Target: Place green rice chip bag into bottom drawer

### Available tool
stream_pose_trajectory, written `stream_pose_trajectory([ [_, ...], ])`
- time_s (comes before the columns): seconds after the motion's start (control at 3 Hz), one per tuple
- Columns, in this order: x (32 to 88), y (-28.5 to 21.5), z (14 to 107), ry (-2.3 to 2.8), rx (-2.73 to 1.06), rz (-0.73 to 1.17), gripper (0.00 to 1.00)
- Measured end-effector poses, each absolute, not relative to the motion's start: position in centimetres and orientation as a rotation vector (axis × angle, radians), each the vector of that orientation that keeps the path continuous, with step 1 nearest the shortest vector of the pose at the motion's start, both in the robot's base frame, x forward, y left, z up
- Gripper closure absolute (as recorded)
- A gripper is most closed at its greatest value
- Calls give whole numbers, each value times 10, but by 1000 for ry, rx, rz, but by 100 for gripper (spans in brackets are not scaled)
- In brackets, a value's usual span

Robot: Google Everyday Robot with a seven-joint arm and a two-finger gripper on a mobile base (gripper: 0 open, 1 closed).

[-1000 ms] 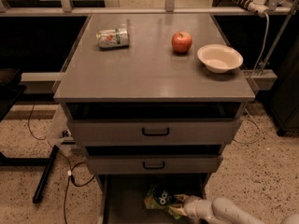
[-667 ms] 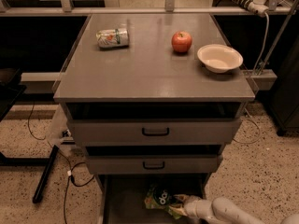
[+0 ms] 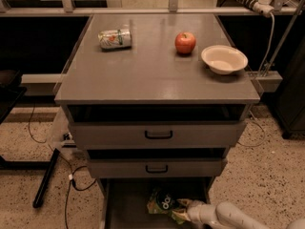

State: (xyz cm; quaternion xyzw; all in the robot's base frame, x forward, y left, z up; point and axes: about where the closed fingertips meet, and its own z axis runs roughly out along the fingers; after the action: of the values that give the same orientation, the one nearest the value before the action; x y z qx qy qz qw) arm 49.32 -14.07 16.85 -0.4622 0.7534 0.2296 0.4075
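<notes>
The green rice chip bag point(image 3: 164, 204) lies in the open bottom drawer point(image 3: 125, 209), right of its middle, with its dark round logo facing up. My gripper point(image 3: 183, 209) reaches in from the lower right on a white arm and sits at the bag's right edge, touching it. The bag's right part is hidden behind the gripper. The two upper drawers with black handles are closed above it.
On the cabinet top lie a small green-and-white can point(image 3: 114, 38) on its side, a red apple point(image 3: 185, 42) and a white bowl point(image 3: 224, 59). Cables and a black stand leg point(image 3: 46, 178) lie on the floor at the left.
</notes>
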Motion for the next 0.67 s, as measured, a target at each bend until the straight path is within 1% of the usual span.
stream_pose_trajectory([
  [0.67, 493, -141, 168, 1899, -1165, 579, 5],
])
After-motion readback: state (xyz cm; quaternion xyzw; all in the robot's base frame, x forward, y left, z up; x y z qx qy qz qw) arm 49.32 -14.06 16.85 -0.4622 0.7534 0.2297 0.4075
